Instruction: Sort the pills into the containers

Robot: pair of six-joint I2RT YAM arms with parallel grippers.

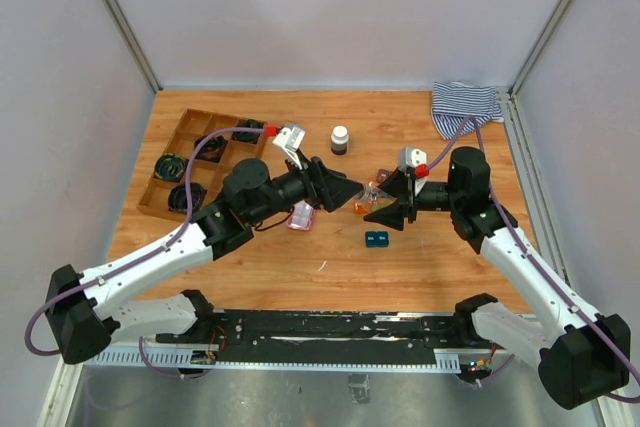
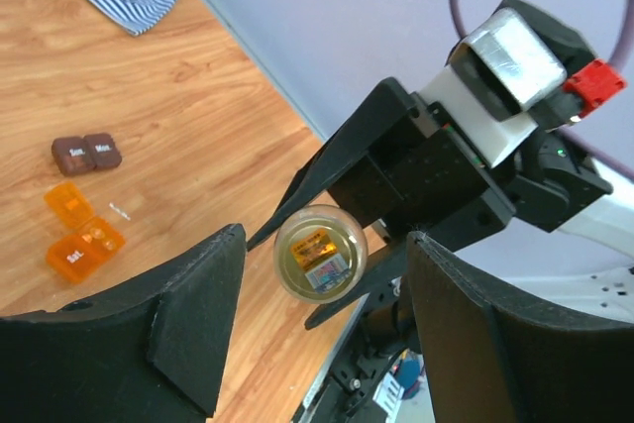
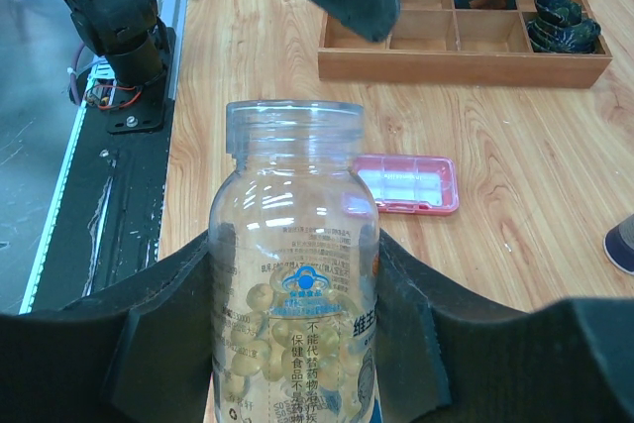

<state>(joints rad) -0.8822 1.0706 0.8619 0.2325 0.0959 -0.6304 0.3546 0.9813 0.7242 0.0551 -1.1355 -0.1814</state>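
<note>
My right gripper is shut on a clear capped pill bottle with yellow softgels inside, held above the table and tipped toward the left arm. In the right wrist view the gripper clamps the bottle's sides. My left gripper is open and empty, its tips just short of the bottle's cap, which shows between the jaws of the gripper. The pink case lies closed below the left wrist, also in the right wrist view. The teal case lies nearer. The open orange case and the brown case lie beyond the bottle.
A dark bottle with a white cap stands mid-table at the back. The wooden compartment tray with black coils is at the back left. A striped cloth lies at the back right corner.
</note>
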